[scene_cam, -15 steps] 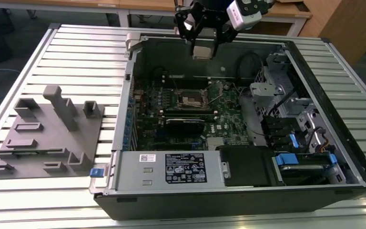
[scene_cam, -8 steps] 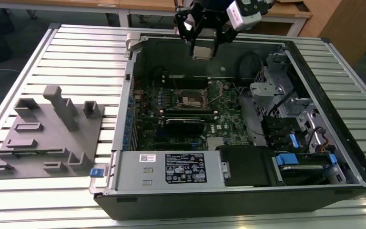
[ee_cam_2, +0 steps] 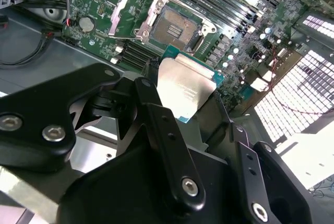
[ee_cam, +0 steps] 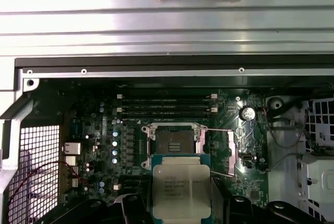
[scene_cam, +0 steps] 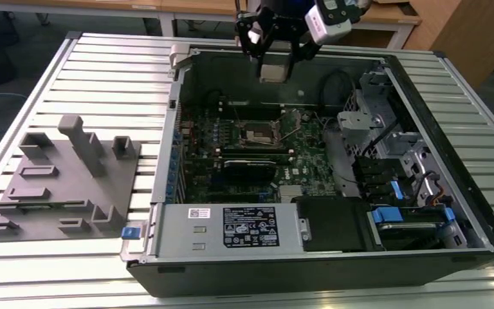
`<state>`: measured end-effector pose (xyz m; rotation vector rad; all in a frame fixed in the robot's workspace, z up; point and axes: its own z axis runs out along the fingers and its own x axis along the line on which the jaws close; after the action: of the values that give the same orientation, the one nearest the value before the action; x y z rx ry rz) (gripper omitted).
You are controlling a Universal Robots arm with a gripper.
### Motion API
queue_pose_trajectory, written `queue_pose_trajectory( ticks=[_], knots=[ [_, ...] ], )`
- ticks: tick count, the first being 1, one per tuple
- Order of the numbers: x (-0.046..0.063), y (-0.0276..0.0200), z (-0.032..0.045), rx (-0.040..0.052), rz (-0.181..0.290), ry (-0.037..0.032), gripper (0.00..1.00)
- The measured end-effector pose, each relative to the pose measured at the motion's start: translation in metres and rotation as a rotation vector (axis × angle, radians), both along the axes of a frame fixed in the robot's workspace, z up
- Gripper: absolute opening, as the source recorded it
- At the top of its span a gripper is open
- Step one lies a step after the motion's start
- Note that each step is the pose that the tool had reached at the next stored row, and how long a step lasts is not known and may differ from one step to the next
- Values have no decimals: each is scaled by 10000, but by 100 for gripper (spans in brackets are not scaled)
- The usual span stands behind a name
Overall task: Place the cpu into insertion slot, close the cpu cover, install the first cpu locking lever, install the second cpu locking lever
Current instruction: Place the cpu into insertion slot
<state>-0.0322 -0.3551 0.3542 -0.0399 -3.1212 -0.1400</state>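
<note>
Holding the chip above an open socket

On the slatted bench [scene_cam: 75, 71], an open computer case [scene_cam: 316, 273] exposes its green motherboard [scene_cam: 229, 168]. Over the case's far edge in the exterior view, the gripper [scene_cam: 274, 64] is clamped on the cpu [ee_cam: 181, 191] by opposite sides, apparently to carry it level. It hangs well above the insertion slot [ee_cam: 172, 143]. The cpu cover [ee_cam: 233, 153] is swung aside, baring the slot. The chip is dull silver, faintly printed and green-rimmed.
</note>
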Motion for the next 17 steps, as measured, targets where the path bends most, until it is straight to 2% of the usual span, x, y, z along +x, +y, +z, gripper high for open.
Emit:
queue_pose_trajectory(
  ticks=[6, 11, 17],
  knots=[
    [-4, 0, -89, -10, -1, 0, 54],
    [-7, 0, -135, -70, 0, 0, 54],
    [-8, 0, -153, -125, 0, 0, 54]
  ],
)
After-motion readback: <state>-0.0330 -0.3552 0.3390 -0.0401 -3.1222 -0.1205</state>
